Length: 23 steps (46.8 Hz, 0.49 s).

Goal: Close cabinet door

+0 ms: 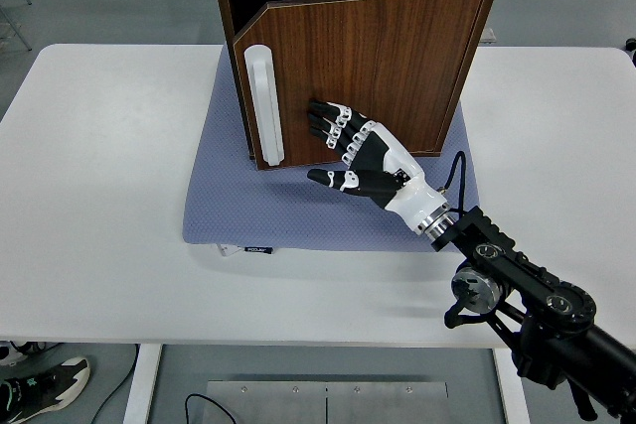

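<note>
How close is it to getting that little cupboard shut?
Nearly there. The door is swung most of the way in, but a dark gap shows along its top left. The right hand has its fingertips against the door beside the white handle. A last push remains.

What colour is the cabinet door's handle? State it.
White, seen clearly in the head view: handle on the dark wood-grain door.

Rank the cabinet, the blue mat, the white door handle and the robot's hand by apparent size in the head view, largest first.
1. Cabinet
2. Blue mat, though the cabinet hides part of it, so these two are unsure
3. Right hand, nearer the camera
4. White door handle, similar in length but slimmer
</note>
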Motion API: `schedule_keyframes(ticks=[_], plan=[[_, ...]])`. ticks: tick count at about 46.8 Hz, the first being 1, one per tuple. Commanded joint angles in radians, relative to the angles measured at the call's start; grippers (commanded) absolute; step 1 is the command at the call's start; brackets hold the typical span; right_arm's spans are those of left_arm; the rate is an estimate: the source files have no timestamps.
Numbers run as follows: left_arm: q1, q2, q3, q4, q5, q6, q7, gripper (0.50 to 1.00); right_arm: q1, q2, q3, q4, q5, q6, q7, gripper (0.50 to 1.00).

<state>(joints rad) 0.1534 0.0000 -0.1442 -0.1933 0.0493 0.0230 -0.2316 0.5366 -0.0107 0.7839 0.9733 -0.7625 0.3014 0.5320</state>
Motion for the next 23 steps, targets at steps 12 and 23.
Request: schedule_keyframes(ticks=[12,23], plan=[[0.000,0.000,0.000,0.000,0.001,0.000,0.000,1.000,0.028,0.000,0.005,-0.015,0.012,-0.033,-0.009,1.000],[0.000,0.000,0.000,0.000,0.001,0.000,0.000,1.000,0.048,0.000,0.018,-0.025,0.054,-0.074,-0.021,1.000]])
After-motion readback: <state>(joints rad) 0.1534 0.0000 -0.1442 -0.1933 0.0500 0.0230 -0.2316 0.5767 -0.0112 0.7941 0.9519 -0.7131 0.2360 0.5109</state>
